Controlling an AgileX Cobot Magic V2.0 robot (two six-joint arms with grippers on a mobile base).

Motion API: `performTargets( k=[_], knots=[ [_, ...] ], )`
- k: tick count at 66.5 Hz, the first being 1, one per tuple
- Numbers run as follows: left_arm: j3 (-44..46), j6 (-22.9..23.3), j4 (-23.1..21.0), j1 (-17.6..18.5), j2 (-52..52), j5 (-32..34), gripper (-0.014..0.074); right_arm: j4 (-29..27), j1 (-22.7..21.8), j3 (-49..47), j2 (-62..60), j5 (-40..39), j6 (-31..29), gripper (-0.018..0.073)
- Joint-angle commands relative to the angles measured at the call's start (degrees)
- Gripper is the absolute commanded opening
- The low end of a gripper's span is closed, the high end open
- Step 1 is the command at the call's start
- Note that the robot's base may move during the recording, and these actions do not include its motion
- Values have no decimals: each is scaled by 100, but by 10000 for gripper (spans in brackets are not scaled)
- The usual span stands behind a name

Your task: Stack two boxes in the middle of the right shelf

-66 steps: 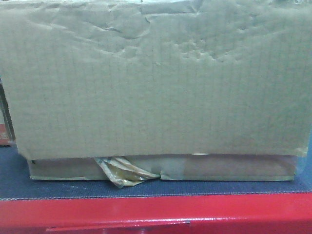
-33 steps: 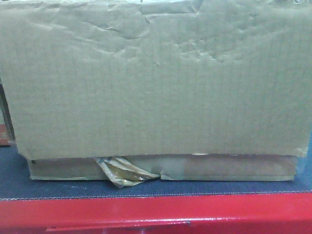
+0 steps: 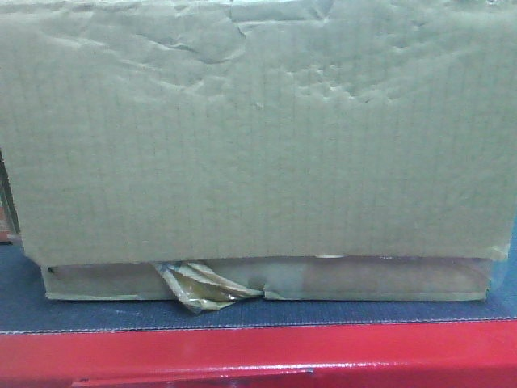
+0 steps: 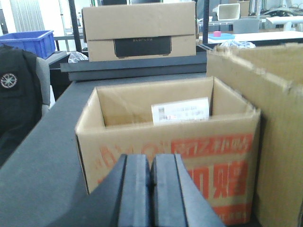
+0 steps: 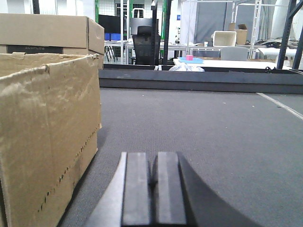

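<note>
The large dented brown cardboard carton [image 3: 258, 137] lies on the thin flat brown carton [image 3: 363, 279], whose tape tuft [image 3: 202, 287] is at 7 o'clock. Both rest on a blue-matted bench with red edge [image 3: 258, 352]. No steel shelf shows, so I judge the placing is not yet done. The left gripper [image 4: 150, 189] and the right gripper [image 5: 152, 189] have their fingers pressed together, holding nothing.

Carton print, mostly too faint or small to read

Red Chinese characters run across the open carton [image 4: 142, 137] front; its white label [image 4: 180, 111] is illegible; the closed box [image 4: 137, 21] has faint lettering on its dark panel [image 4: 142, 47].

left end effector [image 4: 150, 165] | right end effector [image 5: 152, 163] | both dark grey, flat-fingered
</note>
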State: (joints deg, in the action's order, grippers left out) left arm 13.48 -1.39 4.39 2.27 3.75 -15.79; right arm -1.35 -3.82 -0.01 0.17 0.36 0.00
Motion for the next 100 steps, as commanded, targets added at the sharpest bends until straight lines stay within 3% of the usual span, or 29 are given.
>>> performTargets(
  k=[1, 14, 22, 32, 35, 41, 50, 68, 77, 86, 100],
  knots=[
    [676, 6, 41, 17, 447, -698, -111, 4, -33, 1, -17, -122, -38, -168],
    [1911, 6, -146, 17, 1895, -1961, -111, 4, -33, 1, -17, -122, -38, -168],
    [2328, 6, -439, 17, 2536, -1964, -111, 4, -33, 1, -17, -122, -38, -168],
    [2439, 20, -473, 17, 2792, -1925, -111, 4, -33, 1, -17, -122, -38, -168],
    [2466, 139, -439, 2, 2839, -1784, -111, 4, -33, 1, -17, -122, -38, -168],
    [2712, 810, -334, -107, 3138, -1932, -111, 4, -33, 1, -17, -122, -38, -168],
    [3418, 849, -334, -329, 3996, -2676, -111, 4, -33, 1, -17, -122, -38, -168],
    [5119, -112, -439, -453, 5973, -3868, -111, 4, -33, 1, -17, -122, -38, -168],
    [5907, -182, -378, -515, 6685, -4107, -111, 4, -33, 1, -17, -122, -38, -168],
    [6578, -483, -439, -813, 7286, -4364, -111, 4, -33, 1, -17, -122, -38, -168],
    [6748, -627, -439, -1259, 7671, -4388, -111, 4, -33, 1, -17, -122, -38, -168]
  ],
)
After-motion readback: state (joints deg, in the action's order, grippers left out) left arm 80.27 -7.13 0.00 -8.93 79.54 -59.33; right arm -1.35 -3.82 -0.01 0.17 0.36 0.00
